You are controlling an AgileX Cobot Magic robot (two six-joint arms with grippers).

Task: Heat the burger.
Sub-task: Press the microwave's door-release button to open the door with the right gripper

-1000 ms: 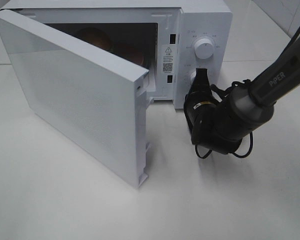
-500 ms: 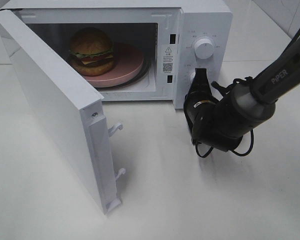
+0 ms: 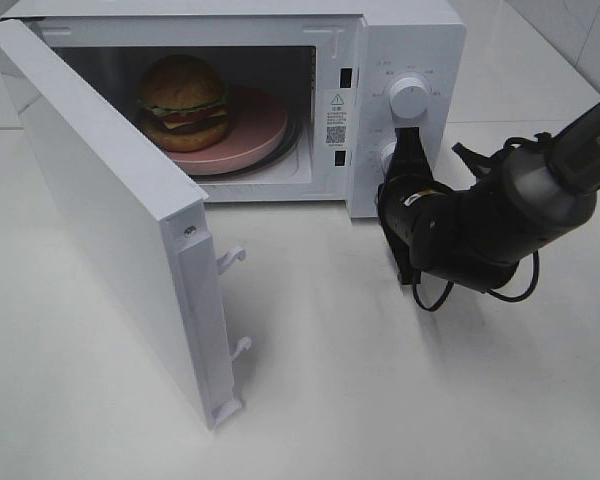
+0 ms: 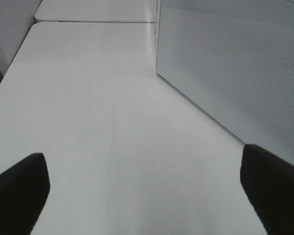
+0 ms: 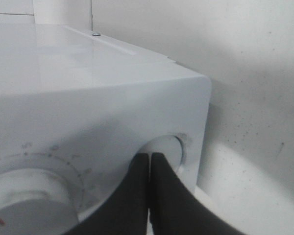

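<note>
Burger (image 3: 183, 100) is sitting inside the microwave (image 3: 410, 40), on the left part of a round pink plate (image 3: 262, 128) that is lying on the oven floor. The door (image 3: 110, 200) is standing wide open and is covering the near left edge of the plate from the high camera.

I am seeing the left claw (image 4: 142, 161) only through its own wrist camera. Just two dark fingers (image 4: 17, 196) are showing at the corners, cut off by the frame and far apart, so it is gaping with nothing between them. It is looking over the bare worktop (image 4: 98, 122) beside the door's dotted outer face.

The right claw (image 3: 404, 140) is reaching to the control panel, under the upper dial (image 3: 410, 97). Its fingers are pressed together, gripping nothing, and the tips are lying against the lower knob (image 5: 169, 147). The arm is hiding most of this knob in the high view, and I cannot tell if the tips are pushing it. The panel markings are too blurred for reading.
</note>
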